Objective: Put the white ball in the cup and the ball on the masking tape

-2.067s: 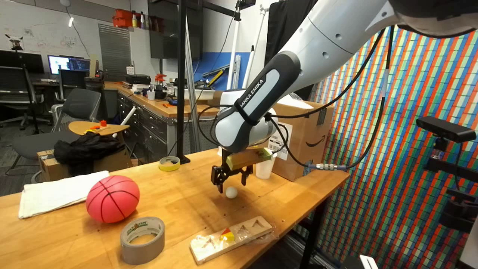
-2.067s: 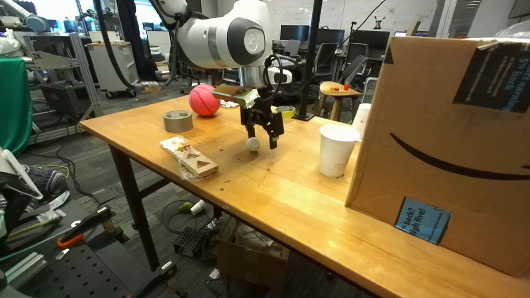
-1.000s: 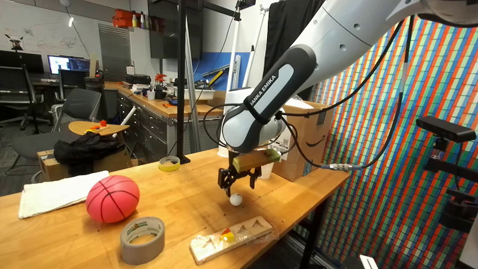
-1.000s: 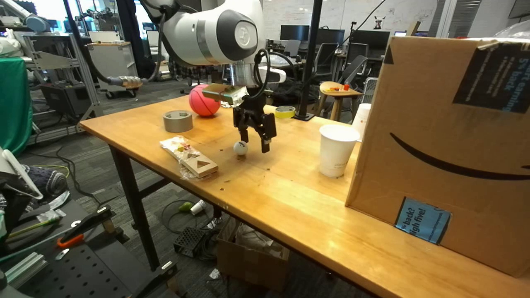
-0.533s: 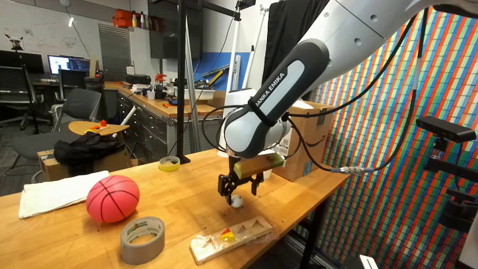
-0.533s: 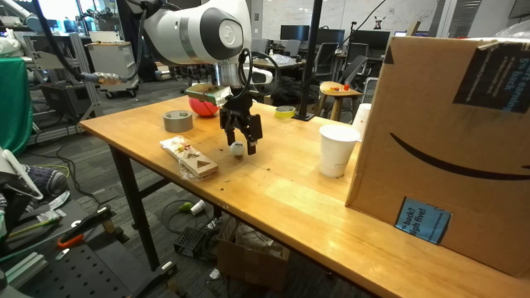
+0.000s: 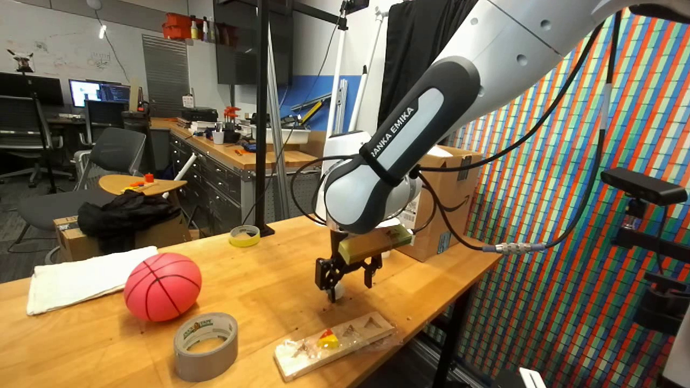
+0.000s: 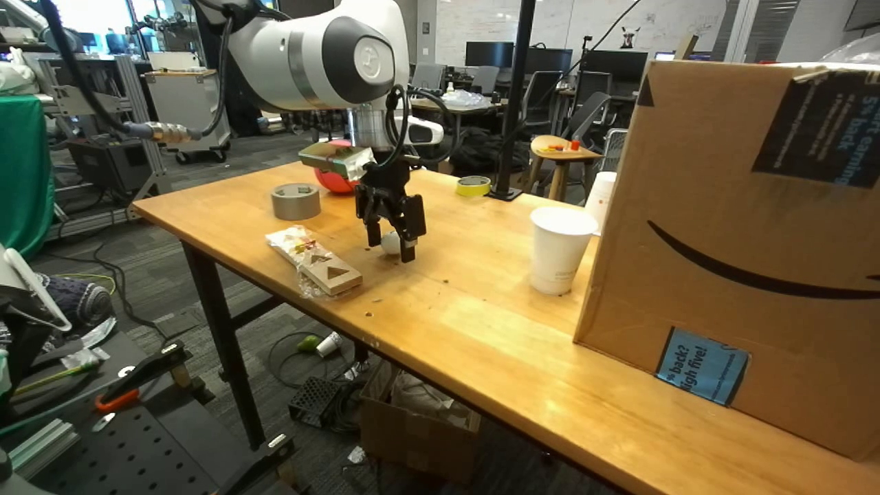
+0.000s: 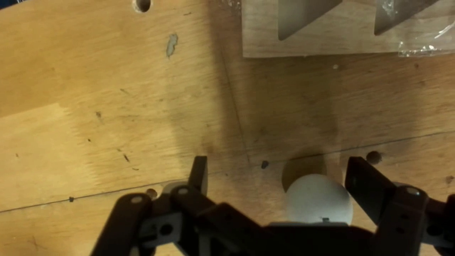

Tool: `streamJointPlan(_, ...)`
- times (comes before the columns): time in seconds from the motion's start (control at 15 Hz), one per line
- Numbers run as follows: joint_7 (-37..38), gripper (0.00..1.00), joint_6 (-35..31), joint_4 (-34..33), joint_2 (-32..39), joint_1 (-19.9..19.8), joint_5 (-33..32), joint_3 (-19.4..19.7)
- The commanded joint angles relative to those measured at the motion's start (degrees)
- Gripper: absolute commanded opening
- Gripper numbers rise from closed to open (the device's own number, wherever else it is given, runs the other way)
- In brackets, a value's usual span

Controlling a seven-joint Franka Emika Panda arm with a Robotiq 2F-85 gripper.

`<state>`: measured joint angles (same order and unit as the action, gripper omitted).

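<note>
The small white ball (image 9: 316,199) rests on the table between the fingers of my gripper (image 9: 277,160), nearer the right-hand finger in the wrist view. The jaws stand wide apart, with bare wood between the ball and the left-hand finger. In an exterior view a finger partly covers the white ball (image 8: 390,243), and the fingertips reach low beside it. Upright near the cardboard box is the white cup (image 8: 558,254). The large red ball (image 7: 163,288) lies on the table close to the grey masking tape (image 7: 206,367), a roll lying flat; the arm partly hides this ball in an exterior view.
A wooden board with triangular cut-outs (image 7: 334,347) lies near the table edge, close to the white ball. The cardboard box (image 8: 687,206) stands beyond the cup, a taller white container (image 8: 602,194) beside it. A yellow tape roll (image 7: 244,240) sits by a black post; a white cloth (image 7: 86,277) lies behind the red ball.
My gripper has shifted toward the wooden board, its fingers now on both sides of the white ball. The ball has rolled a little that way too. The jaws have stayed open.
</note>
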<state>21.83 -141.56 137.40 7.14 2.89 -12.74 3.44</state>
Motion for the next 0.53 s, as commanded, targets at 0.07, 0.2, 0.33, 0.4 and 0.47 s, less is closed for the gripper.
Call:
streamJointPlan(0.07, 0.93, 1.0, 0.86, 0.17, -2.16, 0.32, 0.16, -1.16)
streamJointPlan(0.2, 0.58, 1.0, 0.99, -0.25, -2.09, 0.46, 0.64, -1.78)
streamJointPlan(0.33, 0.32, 1.0, 1.11, -0.67, -1.97, 0.59, 1.17, -2.46)
streamJointPlan(0.4, 0.23, 1.0, 1.15, -0.86, -1.88, 0.66, 1.37, -2.79)
streamJointPlan(0.47, 0.18, 1.0, 1.21, -1.08, -1.77, 0.77, 1.56, -3.13)
